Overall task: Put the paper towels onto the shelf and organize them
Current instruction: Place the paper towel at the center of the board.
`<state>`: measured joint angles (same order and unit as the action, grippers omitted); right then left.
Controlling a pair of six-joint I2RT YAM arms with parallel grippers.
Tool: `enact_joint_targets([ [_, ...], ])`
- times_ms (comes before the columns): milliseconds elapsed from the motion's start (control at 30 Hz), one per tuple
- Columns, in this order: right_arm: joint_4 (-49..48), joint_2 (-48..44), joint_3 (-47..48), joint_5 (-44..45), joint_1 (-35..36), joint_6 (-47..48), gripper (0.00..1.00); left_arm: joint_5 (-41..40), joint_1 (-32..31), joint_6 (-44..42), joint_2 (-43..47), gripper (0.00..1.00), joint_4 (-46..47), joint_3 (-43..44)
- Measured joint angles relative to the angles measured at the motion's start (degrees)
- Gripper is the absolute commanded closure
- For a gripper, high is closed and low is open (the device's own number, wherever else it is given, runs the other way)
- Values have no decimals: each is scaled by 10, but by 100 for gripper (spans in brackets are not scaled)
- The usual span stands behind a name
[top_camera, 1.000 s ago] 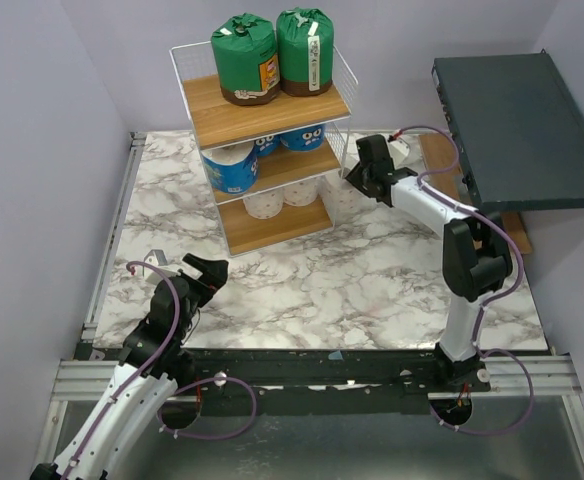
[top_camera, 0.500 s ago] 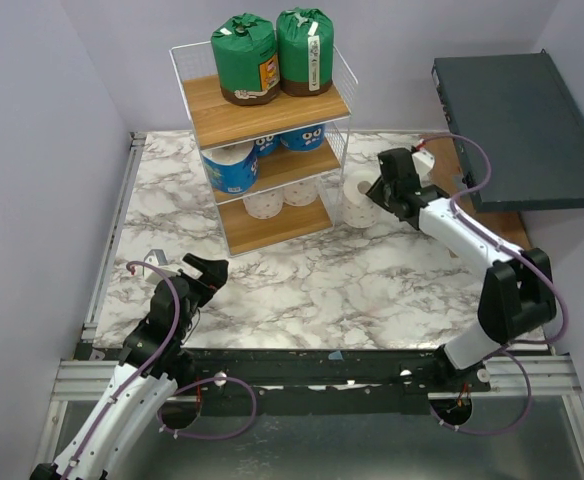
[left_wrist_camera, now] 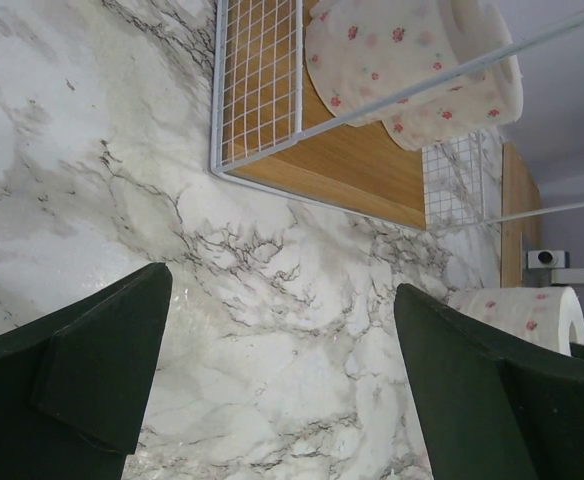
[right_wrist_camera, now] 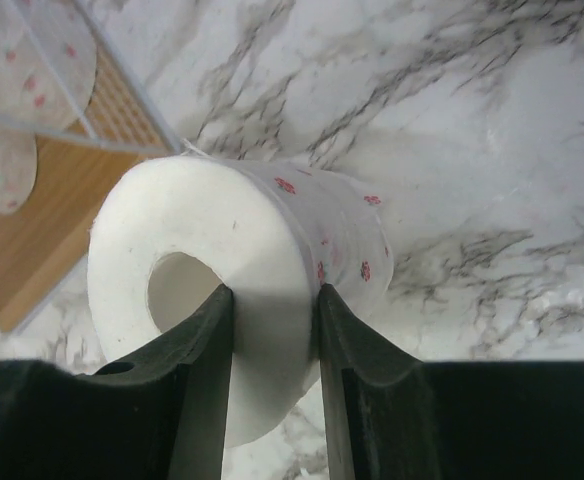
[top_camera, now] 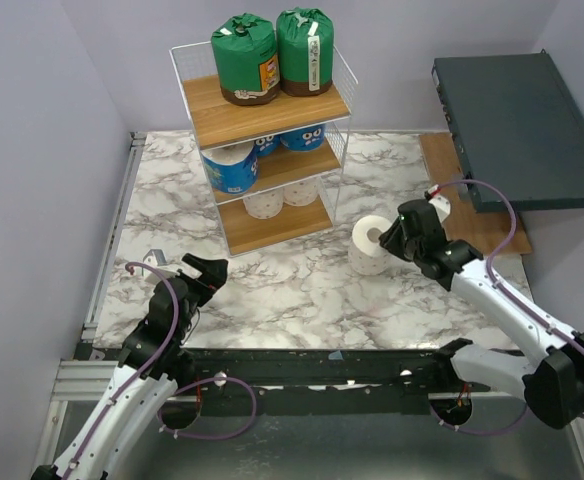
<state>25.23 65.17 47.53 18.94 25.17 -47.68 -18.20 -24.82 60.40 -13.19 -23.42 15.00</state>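
A white paper towel roll [top_camera: 368,245] printed with small red flowers stands core-up right of the shelf's [top_camera: 272,112] foot. My right gripper [top_camera: 392,240] is shut on its wall, one finger inside the core and one outside, as the right wrist view shows [right_wrist_camera: 272,300] on the roll [right_wrist_camera: 212,215]. The shelf carries two green-wrapped rolls [top_camera: 272,55] on top, blue-printed rolls [top_camera: 234,165] in the middle and white rolls [top_camera: 277,198] on the bottom board. My left gripper [top_camera: 207,272] hovers open and empty near the front left [left_wrist_camera: 282,290].
A dark grey flat box [top_camera: 517,125] juts out at the back right over a wooden strip [top_camera: 487,228]. Walls close in on the left and the back. A metal rail [top_camera: 302,365] runs along the table's near edge.
My right arm has drawn back from the shelf's right side toward the front, bringing the white roll with it. The left arm has not moved.
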Motion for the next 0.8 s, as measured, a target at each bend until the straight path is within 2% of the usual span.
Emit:
enact_joint_targets([
  [200, 13, -40, -36, -18, 118, -14, 67, 0, 0, 0, 2, 3, 0, 0],
  [367, -3, 4, -37, -22, 209, -34, 66, 0, 0, 1, 0, 3, 0, 0],
  [633, -75, 92, -6, -27, 237, -48, 66, 0, 0, 3, -10, 2, 0, 0],
  [800, -93, 139, 28, -27, 242, -49, 57, -2, 0, 3, -10, 2, 0, 0],
])
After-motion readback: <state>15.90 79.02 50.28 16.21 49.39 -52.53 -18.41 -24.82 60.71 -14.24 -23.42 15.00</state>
